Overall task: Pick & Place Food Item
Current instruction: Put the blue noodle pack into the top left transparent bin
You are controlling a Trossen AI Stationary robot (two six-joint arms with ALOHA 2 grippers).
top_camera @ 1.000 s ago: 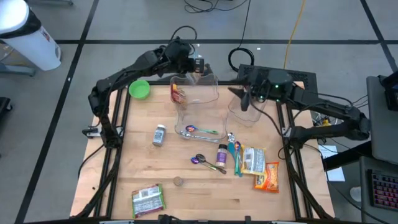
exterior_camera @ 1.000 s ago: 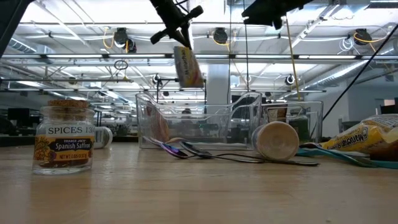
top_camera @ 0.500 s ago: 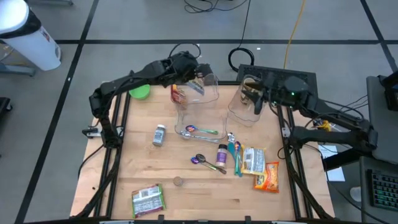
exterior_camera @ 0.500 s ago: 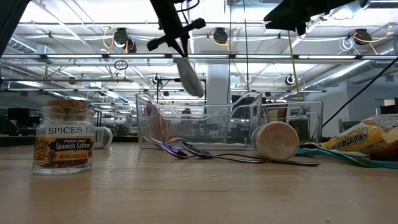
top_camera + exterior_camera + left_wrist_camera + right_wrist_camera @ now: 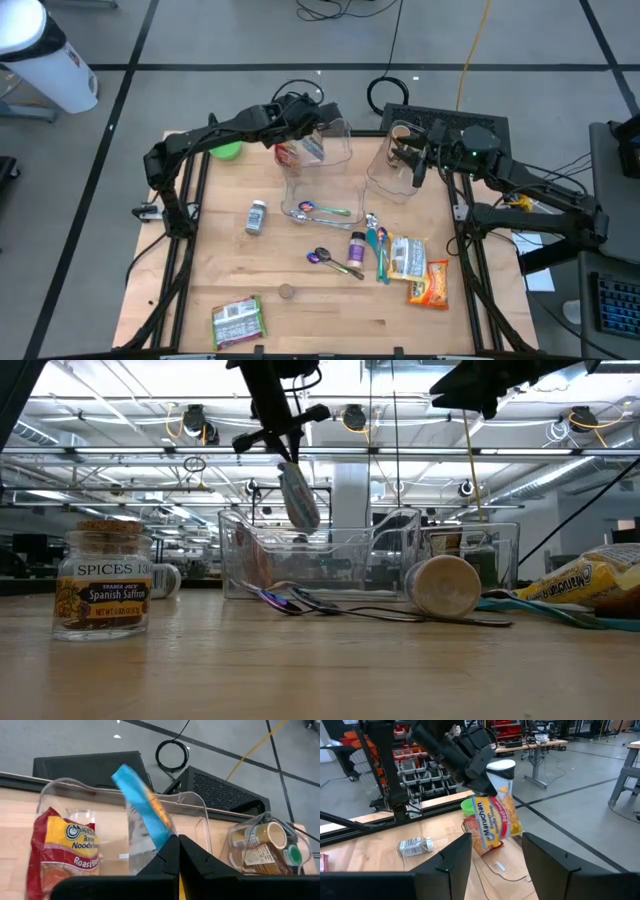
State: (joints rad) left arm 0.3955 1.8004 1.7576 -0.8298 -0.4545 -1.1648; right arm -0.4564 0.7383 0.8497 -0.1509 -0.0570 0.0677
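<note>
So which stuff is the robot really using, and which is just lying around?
Using: left pincer, ramen packet held in it, clear bin underneath.
Lying around: spoons, spice jar, green bowl, snack bags.

table (image 5: pixel 220 270): pale matt wood | bin (image 5: pixel 335 150): clear glossy plastic | ramen packet (image 5: pixel 495 822): shiny film

Two clear bins at table's far edge: left bin (image 5: pixel 318 160), right bin (image 5: pixel 398 172) beside it. Spoons (image 5: pixel 322 210) just in front of left bin. Spice jar (image 5: pixel 257 217) to their left. Snack packets (image 5: pixel 418 270) front-right; another packet (image 5: pixel 238 321) front-left corner.
</note>
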